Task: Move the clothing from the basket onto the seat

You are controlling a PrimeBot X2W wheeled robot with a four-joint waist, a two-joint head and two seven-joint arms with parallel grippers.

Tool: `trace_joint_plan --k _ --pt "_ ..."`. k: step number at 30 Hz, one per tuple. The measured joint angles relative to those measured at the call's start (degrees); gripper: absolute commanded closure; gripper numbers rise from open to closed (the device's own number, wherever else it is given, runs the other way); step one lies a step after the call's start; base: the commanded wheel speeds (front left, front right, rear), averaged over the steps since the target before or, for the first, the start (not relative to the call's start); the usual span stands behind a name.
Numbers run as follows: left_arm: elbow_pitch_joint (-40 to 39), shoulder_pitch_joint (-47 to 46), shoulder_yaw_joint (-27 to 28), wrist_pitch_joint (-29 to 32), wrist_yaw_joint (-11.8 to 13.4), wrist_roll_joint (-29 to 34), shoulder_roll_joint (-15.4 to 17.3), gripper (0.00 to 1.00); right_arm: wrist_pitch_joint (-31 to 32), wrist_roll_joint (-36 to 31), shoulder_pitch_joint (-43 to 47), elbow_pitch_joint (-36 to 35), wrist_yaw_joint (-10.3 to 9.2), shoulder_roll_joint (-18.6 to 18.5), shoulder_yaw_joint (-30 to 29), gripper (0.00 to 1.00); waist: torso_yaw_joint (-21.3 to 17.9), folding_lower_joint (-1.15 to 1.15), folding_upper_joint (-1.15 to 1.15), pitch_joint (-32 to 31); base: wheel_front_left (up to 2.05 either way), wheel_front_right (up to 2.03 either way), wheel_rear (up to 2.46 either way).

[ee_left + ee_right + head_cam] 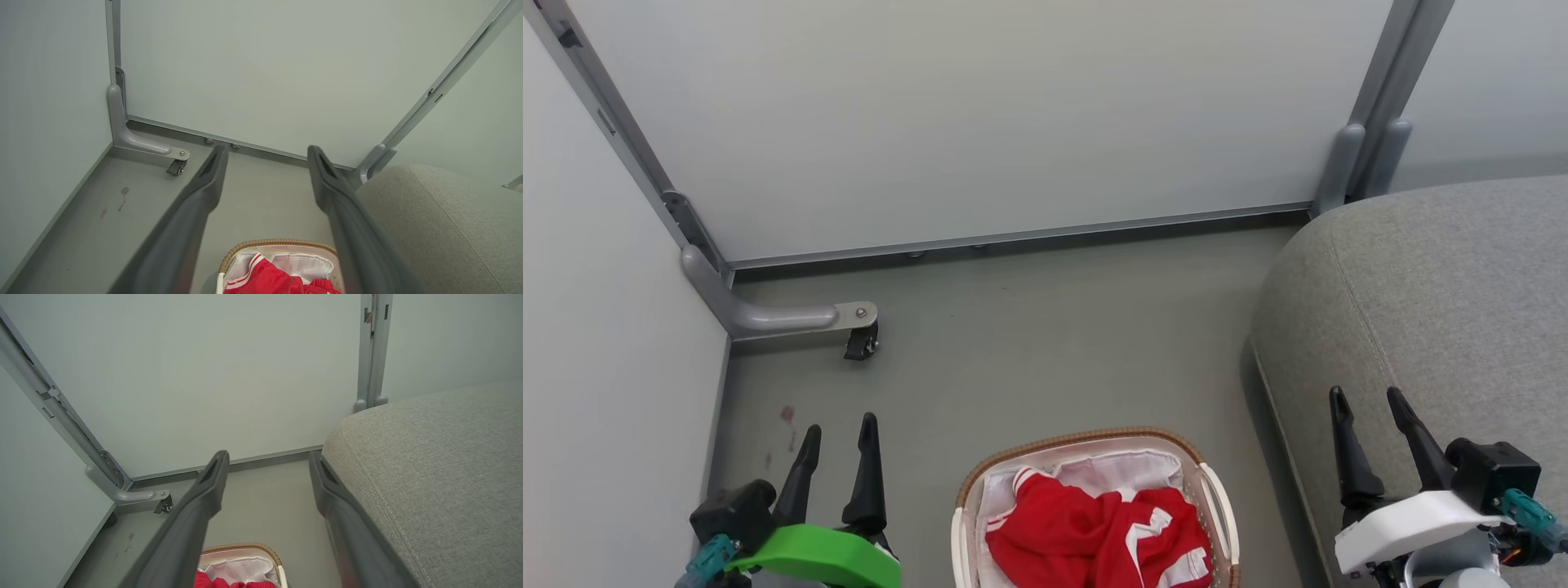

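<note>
Between my left end effector (841, 423) and right end effector (1365, 394), both spread wide and empty, sits the basket (964, 490) of clothing (1086, 535). The seat (1445, 286) stands just right of it; a castered foot (859, 343) juts out near the floor's (1054, 343) far-left corner.

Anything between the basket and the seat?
Nothing in the way: a narrow strip of bare grey floor separates the basket from the seat, seen in the head view.

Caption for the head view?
Both open: left gripper and right gripper flank the basket of red clothing; grey seat at right.
</note>
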Motion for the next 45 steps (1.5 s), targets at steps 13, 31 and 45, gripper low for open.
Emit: trace_joint_plan --k 13,31,45 --pt "0.6 0.2 -1.1 -1.5 0.1 4.5 0.1 0.0 -1.5 -6.4 0.2 -0.5 0.0 -0.1 0.2 0.0 0.2 0.0 0.0 0.3 0.0 0.0 0.0" --pt "2.0 0.3 -2.3 -3.4 0.1 10.5 0.1 0.0 -3.5 -13.6 0.4 0.8 0.0 -0.2 0.5 0.0 0.5 0.0 0.0 0.5 0.0 0.0 0.0" --pt "2.5 0.4 -2.5 -3.9 0.1 11.4 0.1 0.0 -3.8 -14.9 0.4 1.5 0.01 -0.2 0.8 0.0 0.4 0.0 0.0 0.5 0.0 0.0 0.0"
